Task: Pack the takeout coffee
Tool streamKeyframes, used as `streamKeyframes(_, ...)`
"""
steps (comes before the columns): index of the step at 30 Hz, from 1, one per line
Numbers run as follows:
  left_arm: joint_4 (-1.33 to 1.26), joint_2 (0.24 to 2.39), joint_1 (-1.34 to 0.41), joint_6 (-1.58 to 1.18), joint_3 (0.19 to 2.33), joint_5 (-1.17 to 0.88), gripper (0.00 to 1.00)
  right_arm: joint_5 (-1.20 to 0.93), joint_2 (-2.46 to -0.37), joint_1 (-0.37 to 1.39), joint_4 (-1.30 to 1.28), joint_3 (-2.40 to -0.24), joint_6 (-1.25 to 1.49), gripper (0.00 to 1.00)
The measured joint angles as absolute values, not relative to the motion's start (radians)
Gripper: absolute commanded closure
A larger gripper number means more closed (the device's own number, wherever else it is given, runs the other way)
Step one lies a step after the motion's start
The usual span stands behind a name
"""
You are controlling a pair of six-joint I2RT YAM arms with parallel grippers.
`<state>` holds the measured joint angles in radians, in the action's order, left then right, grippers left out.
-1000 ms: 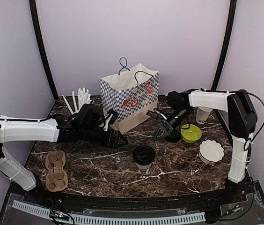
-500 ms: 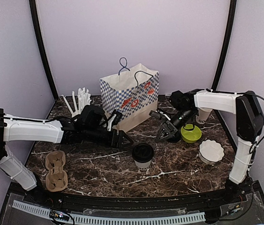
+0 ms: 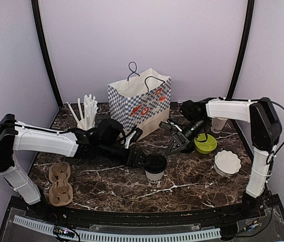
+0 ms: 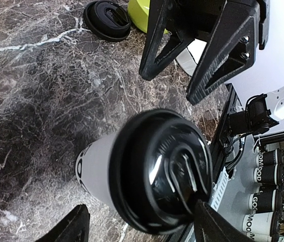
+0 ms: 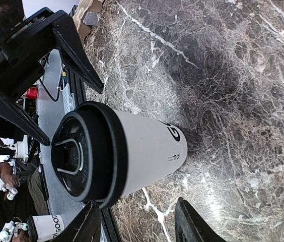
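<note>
One takeout coffee cup, white with a black lid, stands upright at the middle of the marble table. My left gripper is open right beside the cup's left side. In the left wrist view the lid fills the space just ahead of the spread fingertips. My right gripper hangs open a short way behind and to the right of the cup, apart from it. A second white cup stands at the back right, its top hidden by the right arm.
A blue-checked paper bag stands open at the back centre. A cup of white straws is back left and a cardboard cup carrier front left. A lime-green bowl, a white bowl and a loose black lid lie on the right.
My left arm has reached right until its open jaws arrive at the lidded cup. The right gripper has shifted only slightly. The cup has stayed where it was.
</note>
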<state>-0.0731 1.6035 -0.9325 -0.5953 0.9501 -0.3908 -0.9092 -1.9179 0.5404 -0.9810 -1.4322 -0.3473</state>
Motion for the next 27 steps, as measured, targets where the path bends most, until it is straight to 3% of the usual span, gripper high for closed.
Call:
streamKeyframes(10, -0.06, 1.636, -0.934, -0.58, 0.977, -0.386, 0.32, -0.948, -1.979, 0.57, -0.989, -1.44, -0.356, 0.52)
streamKeyframes(19, -0.039, 1.676, -0.934, -0.562, 1.013, -0.361, 0.37, -0.972, -2.001, 0.567, -0.975, -1.426, -0.255, 0.62)
streamKeyframes(27, -0.032, 1.668, -0.94, -0.547, 1.015, -0.34, 0.36, -0.968, -2.001, 0.567, -0.999, -1.448, -0.283, 0.51)
